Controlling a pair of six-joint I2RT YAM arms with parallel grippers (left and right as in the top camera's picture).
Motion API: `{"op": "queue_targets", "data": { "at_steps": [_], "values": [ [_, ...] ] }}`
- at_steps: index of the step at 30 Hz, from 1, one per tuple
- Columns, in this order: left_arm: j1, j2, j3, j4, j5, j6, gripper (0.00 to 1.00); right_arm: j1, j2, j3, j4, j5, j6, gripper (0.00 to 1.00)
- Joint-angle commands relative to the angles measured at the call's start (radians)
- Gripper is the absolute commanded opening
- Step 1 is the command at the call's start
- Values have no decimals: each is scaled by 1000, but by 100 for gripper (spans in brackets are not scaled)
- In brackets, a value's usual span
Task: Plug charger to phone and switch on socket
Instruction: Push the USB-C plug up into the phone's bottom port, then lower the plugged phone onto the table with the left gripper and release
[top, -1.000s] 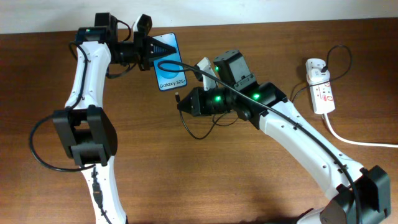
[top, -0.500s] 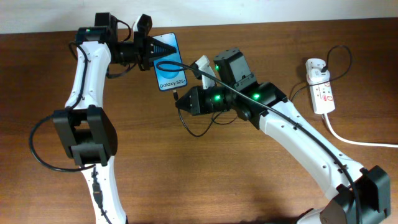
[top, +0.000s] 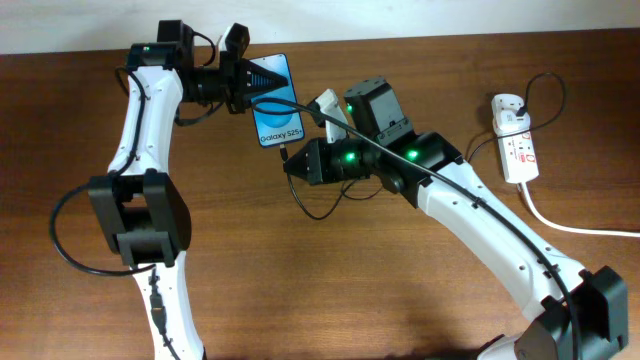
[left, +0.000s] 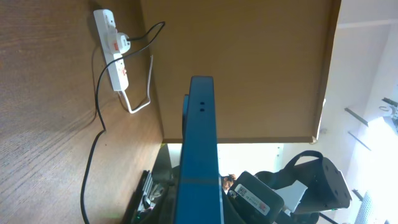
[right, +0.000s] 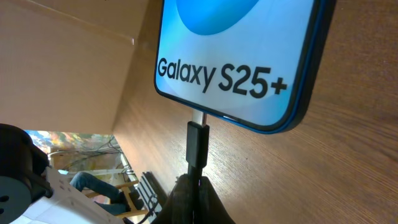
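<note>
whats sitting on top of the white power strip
A white plug sits at the far end of the white power strip, a thin black cable leaving it. Red marks show further along its face. The outlet under the plug is covered.

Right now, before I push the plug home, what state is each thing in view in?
phone: screen lit, held at its top end.
left gripper: shut on phone.
charger plug: at the phone's bottom port, metal tip showing, not fully seated.
right gripper: shut on charger plug.
socket: adapter plugged in; switch position too small to tell.
</note>
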Motion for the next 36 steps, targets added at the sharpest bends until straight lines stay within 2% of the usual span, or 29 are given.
{"op": "queue_targets", "data": {
  "at_steps": [1,11,19,23,24,26,27,28,29,31,33,36],
  "values": [
    [0,-7,10,-5,37,-6,0,-15,1,6,4,17,-13,4],
    [-5,-7,10,-5,37,-6,0,-40,1,6,10,24,-10,4],
    [-66,-7,10,-2,35,17,0,-44,1,6,71,24,16,4],
    [-63,-7,10,-1,35,17,0,-66,1,6,40,12,16,4],
    [-57,-7,10,-1,35,17,0,-65,1,6,6,12,12,7],
    [-46,-7,10,3,21,17,0,-65,1,6,-63,12,12,22],
    [-44,-7,10,3,0,17,0,-66,1,6,-89,-7,-24,44],
    [-44,-7,10,3,-46,17,0,-66,0,6,-111,-16,-41,53],
    [-43,-7,10,2,-119,17,0,-66,0,6,-130,-22,-66,56],
    [-42,-7,10,-4,-262,18,0,-76,0,6,-183,-21,-120,58],
    [-47,-7,10,-69,-441,111,0,-140,-4,6,-262,-17,-166,58],
    [-47,-6,4,-163,-699,158,0,-219,-4,6,-383,126,-172,58]
  ]
}}
